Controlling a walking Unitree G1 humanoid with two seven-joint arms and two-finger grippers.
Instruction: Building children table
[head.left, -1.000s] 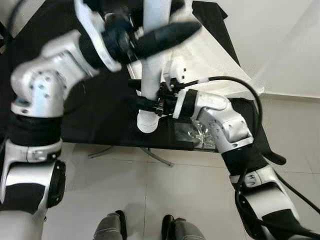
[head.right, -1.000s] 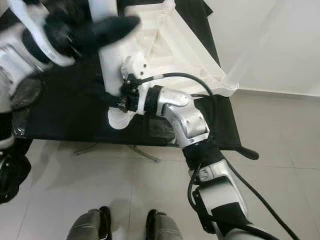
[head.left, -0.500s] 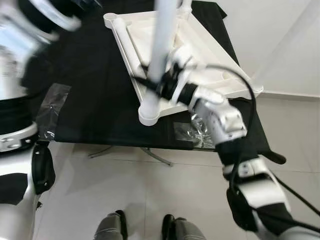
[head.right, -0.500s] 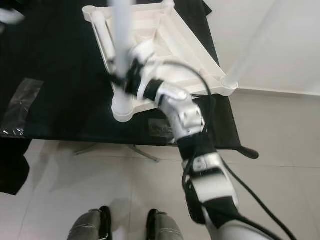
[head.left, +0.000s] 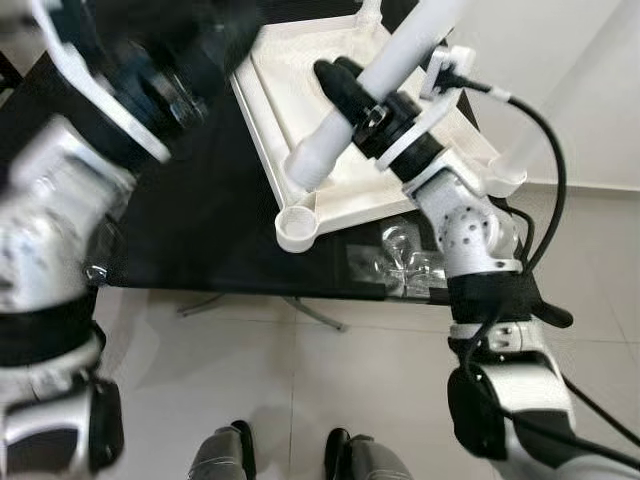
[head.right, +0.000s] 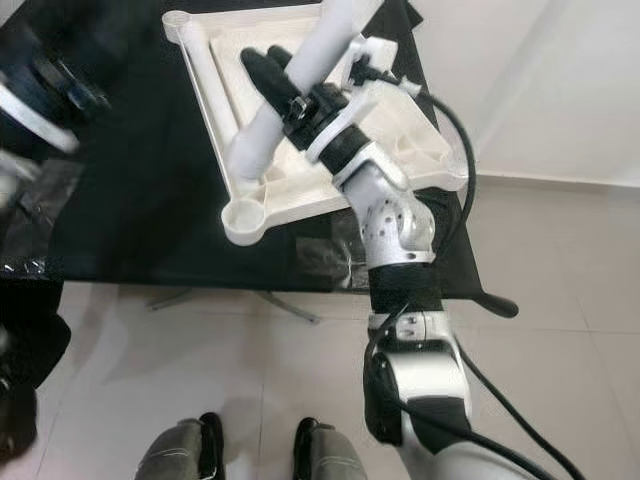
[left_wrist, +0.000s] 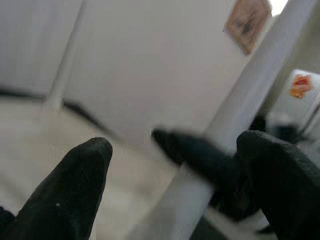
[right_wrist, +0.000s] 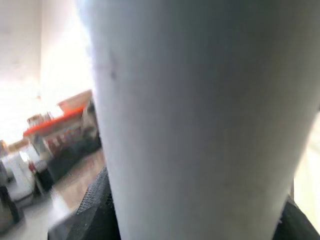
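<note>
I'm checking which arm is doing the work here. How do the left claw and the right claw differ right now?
The right claw is shut on the white table leg, held tilted over the upturned white tabletop; the left claw is open and holds nothing. The right claw shows sharp over the tabletop, while the left arm is blurred, raised on the robot's left. Both have two long black fingers.

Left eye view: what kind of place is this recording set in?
Probably a room in a home or a plain indoor workspace: pale floor tiles, bare white walls, and a black folding table bearing an upside-down white tabletop. The right tool holds a white leg.
</note>
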